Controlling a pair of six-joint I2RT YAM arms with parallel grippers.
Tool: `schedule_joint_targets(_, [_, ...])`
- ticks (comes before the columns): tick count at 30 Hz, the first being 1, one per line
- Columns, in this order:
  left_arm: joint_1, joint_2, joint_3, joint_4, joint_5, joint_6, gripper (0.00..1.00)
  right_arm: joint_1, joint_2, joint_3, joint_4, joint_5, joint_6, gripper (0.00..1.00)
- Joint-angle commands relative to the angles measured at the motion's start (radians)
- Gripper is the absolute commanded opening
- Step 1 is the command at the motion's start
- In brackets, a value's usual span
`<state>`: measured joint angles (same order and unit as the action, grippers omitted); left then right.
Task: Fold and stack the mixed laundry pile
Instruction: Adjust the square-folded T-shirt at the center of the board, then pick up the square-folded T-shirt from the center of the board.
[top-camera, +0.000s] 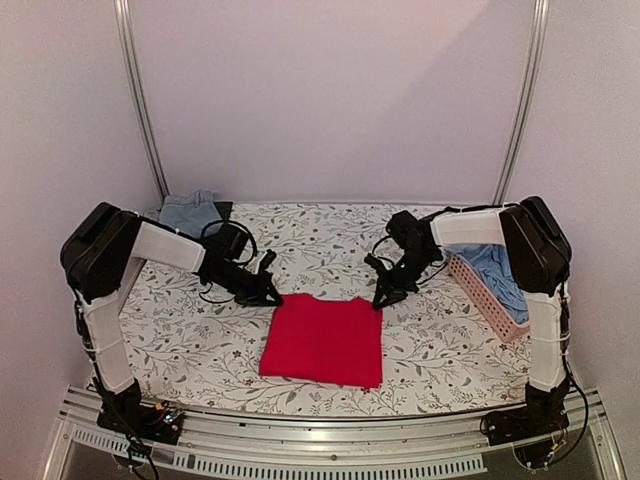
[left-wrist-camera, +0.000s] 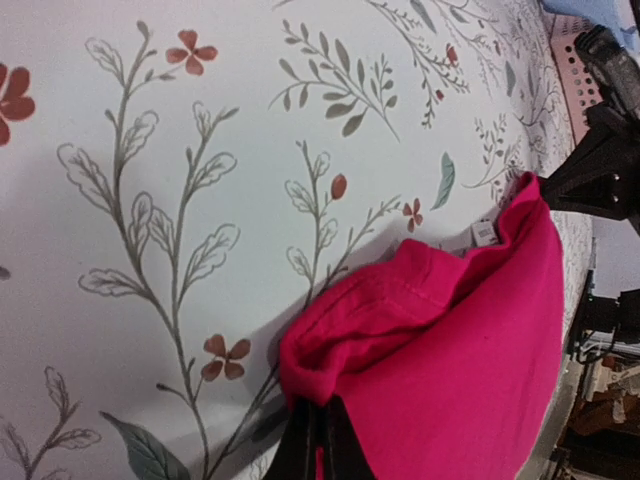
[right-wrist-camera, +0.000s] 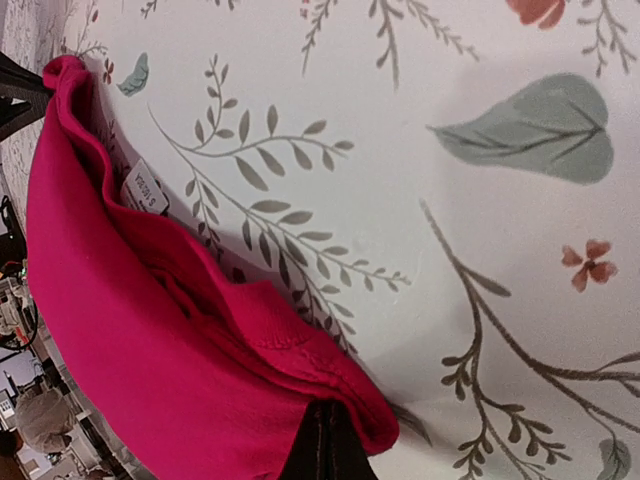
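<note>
A bright red cloth garment, folded into a rectangle, lies centred toward the near edge of the white floral-patterned tablecloth. The left gripper is clamped on its far left corner, the right gripper on its far right corner. A light blue shirt lies in a pink slatted plastic basket at the right edge.

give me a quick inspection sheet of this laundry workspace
surface: floral tablecloth, lying flat
job's things: red garment folded flat at near centre; light blue shirt in the basket; blue-grey cloth at far left corner
clutter: pink basket at right edge
grippers: left gripper and right gripper, jaws shut on the red garment's far corners
cables: black cables looped at both wrists
surroundings: plain walls, metal rails
</note>
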<state>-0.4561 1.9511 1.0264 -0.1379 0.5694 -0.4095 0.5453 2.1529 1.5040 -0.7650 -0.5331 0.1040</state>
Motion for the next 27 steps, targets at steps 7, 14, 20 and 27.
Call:
schedule_joint_targets(7, [0.061, -0.214, 0.078, -0.005, -0.167, 0.139, 1.00, -0.085, -0.119, -0.025, 0.109, 0.045, 0.131, 0.55])
schedule_joint_targets(14, [0.060, -0.548, 0.051, 0.017, -0.407, 0.069, 1.00, -0.119, -0.488, -0.172, 0.274, 0.126, 0.188, 0.97])
schedule_joint_targets(20, [0.017, -0.539, 0.065, -0.075, -0.283, 0.123, 1.00, -0.165, -0.591, -0.351, 0.401, -0.191, 0.337, 0.98])
schedule_joint_targets(27, [-0.393, -0.435, 0.054, -0.139, -0.496, 0.374, 1.00, -0.138, -0.668, -0.632, 0.593, -0.287, 0.571, 0.91])
